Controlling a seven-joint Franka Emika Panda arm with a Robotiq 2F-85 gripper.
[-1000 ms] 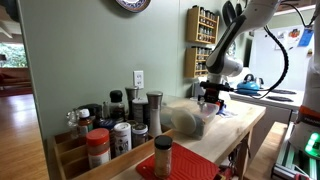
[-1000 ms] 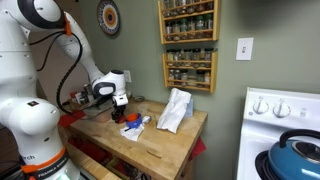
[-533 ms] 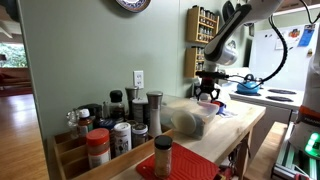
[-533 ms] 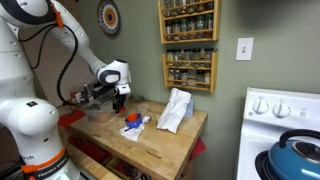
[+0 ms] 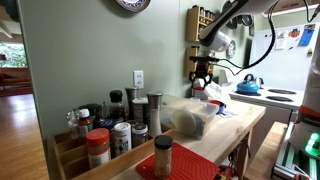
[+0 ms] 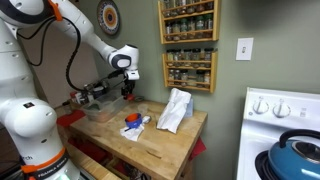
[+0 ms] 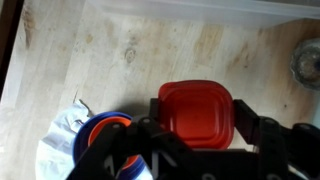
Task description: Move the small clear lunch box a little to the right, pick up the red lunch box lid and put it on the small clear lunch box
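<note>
My gripper (image 7: pixel 200 118) is shut on the red lunch box lid (image 7: pixel 196 105), one finger against each side of it. In both exterior views the gripper (image 6: pixel 128 90) (image 5: pixel 203 82) hangs well above the wooden counter, near the wall. The small clear lunch box (image 6: pixel 98 104) sits on the counter's far end, below and beside the gripper. A clear container edge shows along the top of the wrist view (image 7: pixel 200 8).
A blue bowl on white paper (image 6: pixel 133 123) (image 7: pixel 98 135) lies below the gripper. A white bag (image 6: pixel 175 110) stands mid-counter. Spice racks (image 6: pixel 188 45) hang on the wall. Jars and shakers (image 5: pixel 120 125) crowd one end. A stove with a blue kettle (image 6: pixel 295 155) stands beside the counter.
The gripper has risen from the counter top with the red lid in it and moved toward the wall.
</note>
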